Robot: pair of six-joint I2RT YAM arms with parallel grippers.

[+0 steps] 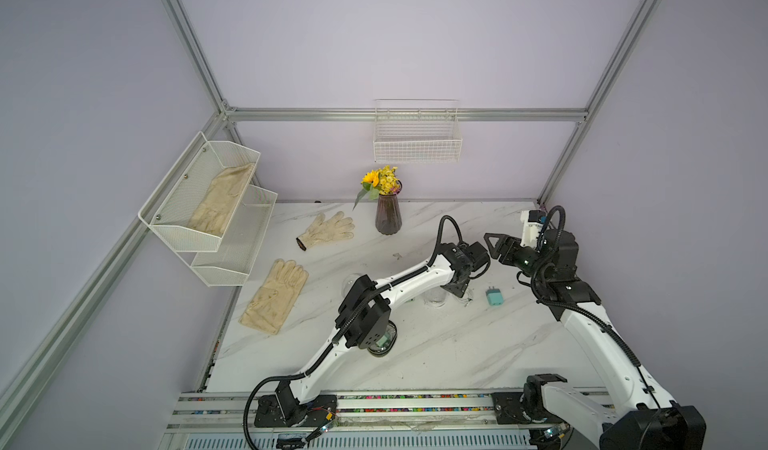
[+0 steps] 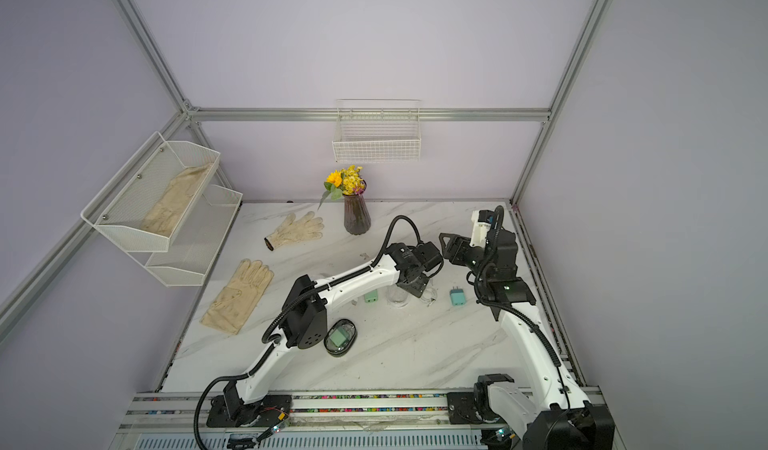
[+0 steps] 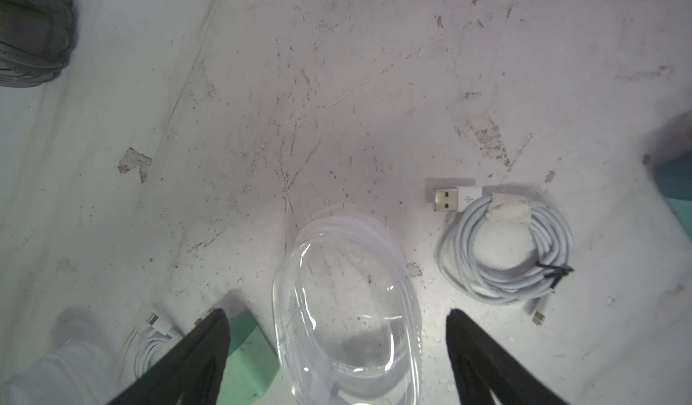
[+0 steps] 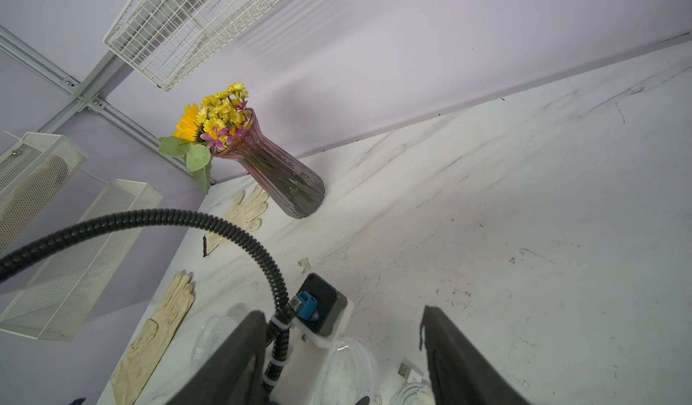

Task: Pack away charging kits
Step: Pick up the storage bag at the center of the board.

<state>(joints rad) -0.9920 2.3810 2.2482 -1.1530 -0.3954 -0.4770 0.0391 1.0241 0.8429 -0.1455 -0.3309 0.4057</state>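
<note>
**Left jaws spread around a clear case, kit parts alongside**

The left arm (image 1: 409, 283) reaches to the middle of the tabletop (image 1: 436, 356). The left jaws stand apart on either side of a clear oval case (image 3: 348, 309) without touching it.

Read the top views as a clock face, with 12 at the far wall. From that case:
- A mint green adapter (image 2: 371, 297) lies just beside it at 9 o'clock.
- A coiled white cable (image 3: 505, 249) lies just beside it at 3 o'clock.
- The teal-blue adapter (image 1: 494, 298) lies farther out at 3 o'clock, prongs toward 12.
- A dark-rimmed oval case (image 2: 353, 327) at 8 o'clock holds a second mint green adapter (image 2: 337, 337).

A second white cable (image 3: 153, 343) lies just beside the mint green adapter, partly hidden behind a finger.

The right arm (image 1: 582, 327) hangs raised at the tabletop's 2 o'clock. The right jaws are apart with nothing between them.
</note>
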